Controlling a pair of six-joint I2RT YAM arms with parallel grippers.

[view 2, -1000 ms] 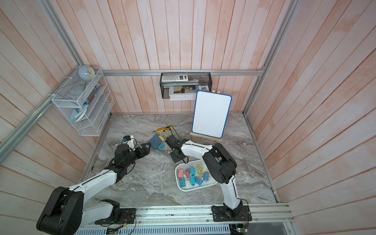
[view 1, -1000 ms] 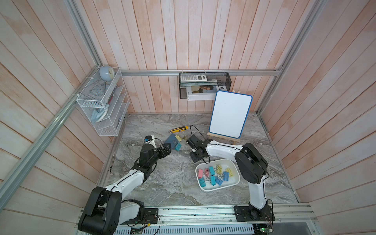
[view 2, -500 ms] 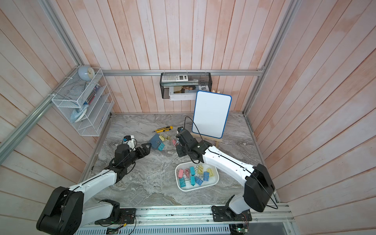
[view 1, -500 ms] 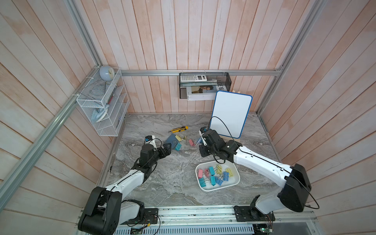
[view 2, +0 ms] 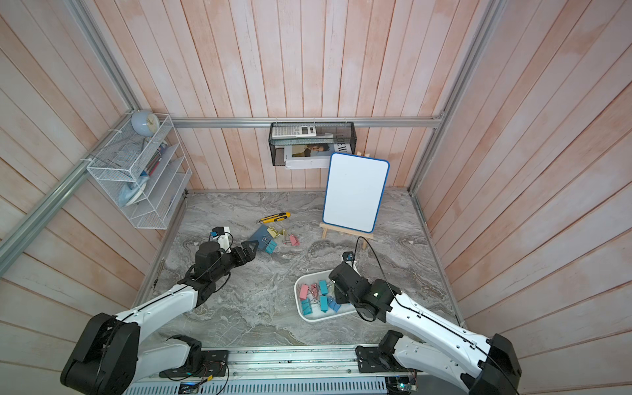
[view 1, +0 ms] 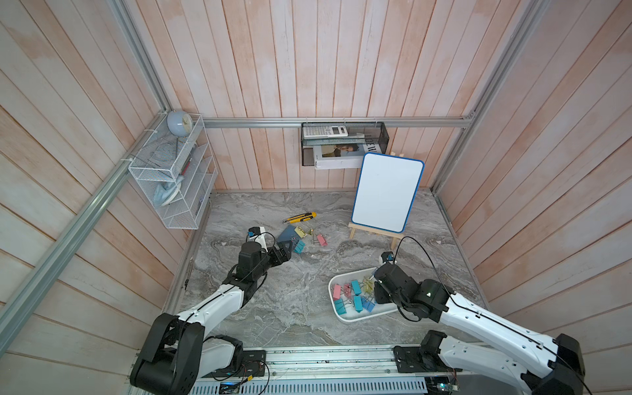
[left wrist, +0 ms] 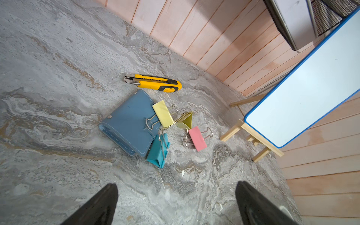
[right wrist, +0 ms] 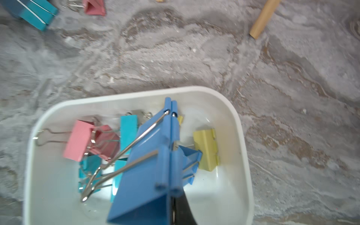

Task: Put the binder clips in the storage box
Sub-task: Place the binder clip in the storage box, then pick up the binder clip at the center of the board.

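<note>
Blue folded metal, item one: your right claw (right wrist: 175, 206) is pinched together on a blue binder clip (right wrist: 148, 169). One black finger (right wrist: 183, 210) shows against the clip's side. A silver wire handle lies along the clip's broad face.

Item two: storage box (view 1: 349, 316), white plastic with low walls, on the grey marble table (view 1: 290, 307) at your right front.
- In both top views the right claw is over the box's right half.
- The right wrist view shows the held clip against the box's inside.
- You cannot tell whether it touches the pile beneath.

Item three: binder clips in the box (view 1: 355, 294), a loose heap of pink, teal, yellow and blue.

Item four: left claw (left wrist: 175, 204), jaws spread wide, nothing between them and touching nothing. It hangs low over bare marble, pointed at the loose group and just short of it.

Item five: four clips outside the box, close together.
- The pale yellow clip (left wrist: 163, 113) rests partly on the blue wallet (left wrist: 128, 122).
- The teal clip (left wrist: 158, 151) lies against the wallet's edge.
- The olive-yellow clip (left wrist: 186, 121) and the pink clip (left wrist: 197, 138) lie just beside them.

Item six: utility knife (left wrist: 153, 82), yellow and black, just beyond the wallet.

Item seven: whiteboard (view 1: 388, 191), blue-rimmed, on a wooden easel near the back wall.
</note>
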